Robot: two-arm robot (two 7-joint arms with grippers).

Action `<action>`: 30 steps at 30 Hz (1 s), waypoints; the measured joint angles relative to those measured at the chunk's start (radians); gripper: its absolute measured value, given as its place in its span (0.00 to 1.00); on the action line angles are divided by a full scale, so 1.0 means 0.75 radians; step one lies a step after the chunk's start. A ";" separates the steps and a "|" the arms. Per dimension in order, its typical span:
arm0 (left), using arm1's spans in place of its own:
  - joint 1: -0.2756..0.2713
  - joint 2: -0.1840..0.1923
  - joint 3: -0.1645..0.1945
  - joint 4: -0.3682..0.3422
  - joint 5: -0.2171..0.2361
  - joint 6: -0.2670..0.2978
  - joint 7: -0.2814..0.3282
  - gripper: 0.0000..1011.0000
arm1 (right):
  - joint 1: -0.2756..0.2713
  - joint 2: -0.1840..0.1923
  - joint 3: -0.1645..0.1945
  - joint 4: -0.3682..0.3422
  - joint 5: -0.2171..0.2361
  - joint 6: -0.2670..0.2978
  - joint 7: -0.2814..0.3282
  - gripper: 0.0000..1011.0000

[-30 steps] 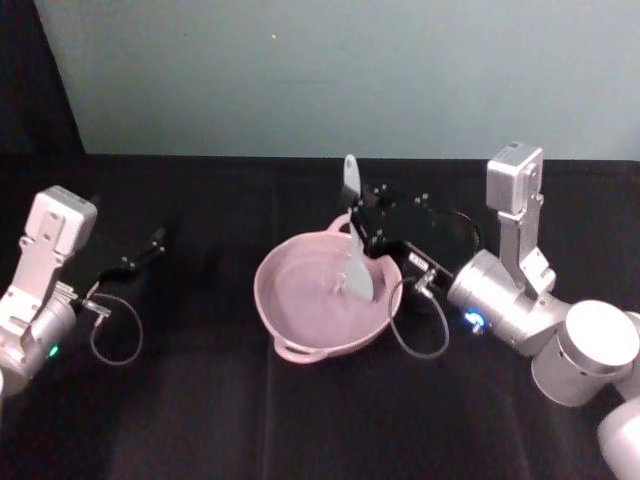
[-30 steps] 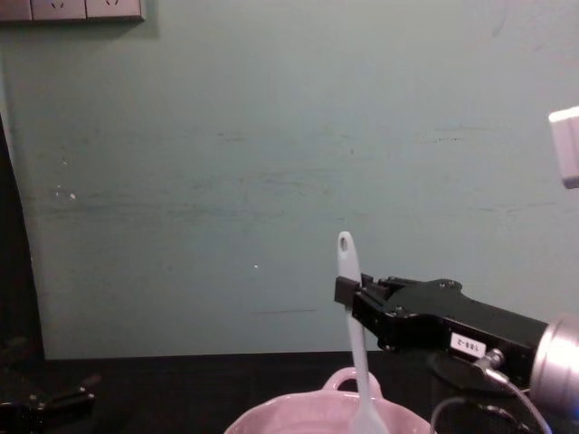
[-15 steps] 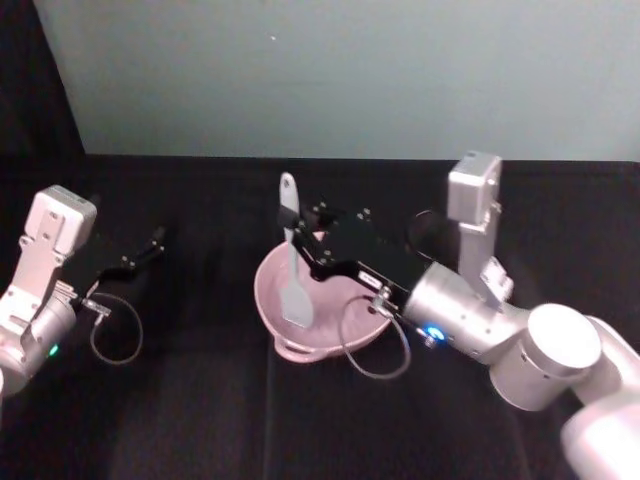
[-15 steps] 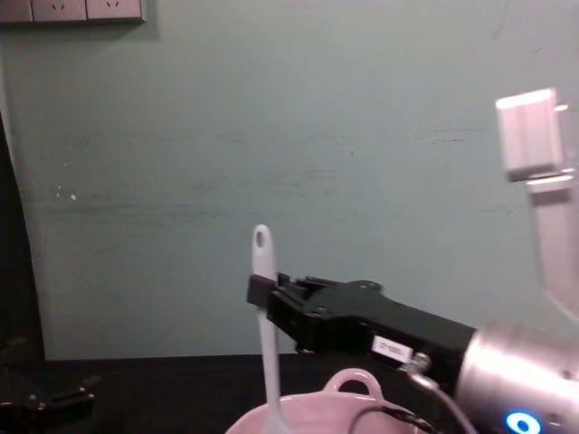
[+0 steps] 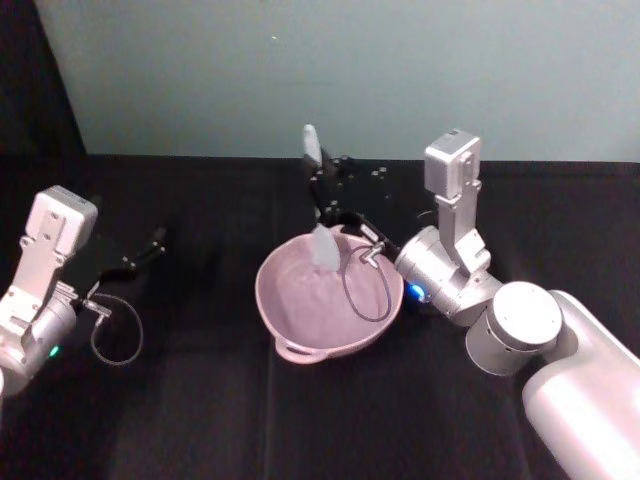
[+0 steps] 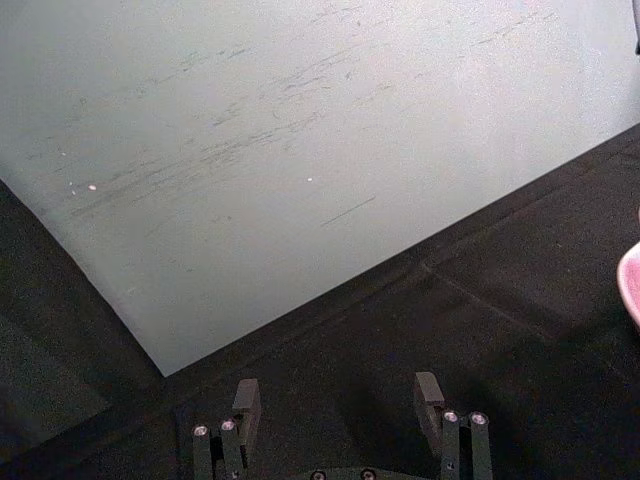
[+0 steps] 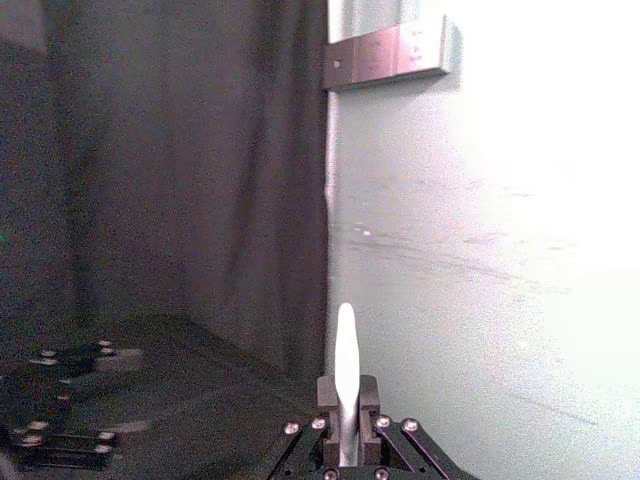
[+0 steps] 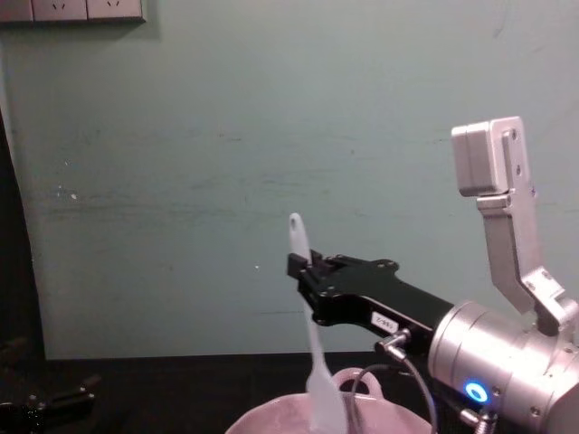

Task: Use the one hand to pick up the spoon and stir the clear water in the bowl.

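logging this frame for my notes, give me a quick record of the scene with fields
bowl: pink, on the black table
spoon: near upright, head down inside the bowl, near its far rim
right gripper: shut on the spoon's handle, above the bowl's far side
left gripper: fingers open, holding nothing, parked at the table's left
task stage: spoon picked up, placed for stirring

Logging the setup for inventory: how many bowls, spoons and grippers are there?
pale pink glossy bowl: 1
slim white plastic spoon: 1
black two-finger grippers: 2, left gripper open, right gripper holding the spoon
total: 4
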 joint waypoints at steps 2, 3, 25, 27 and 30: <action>0.000 0.000 0.000 0.000 0.000 0.000 0.000 1.00 | 0.003 0.010 0.016 0.007 -0.037 -0.011 -0.033 0.11; 0.000 0.000 0.000 0.000 0.000 0.000 0.000 1.00 | 0.002 0.015 0.020 0.005 -0.045 -0.011 -0.040 0.11; 0.000 0.000 0.000 0.000 0.000 0.000 0.000 1.00 | -0.265 0.182 0.041 -0.455 0.143 0.293 0.155 0.11; 0.000 0.000 0.000 0.000 0.000 0.000 0.000 1.00 | -0.262 0.170 0.021 -0.455 0.151 0.291 0.159 0.11; 0.000 0.000 0.000 0.000 0.000 0.000 0.000 1.00 | -0.239 0.142 -0.004 -0.419 0.153 0.268 0.160 0.11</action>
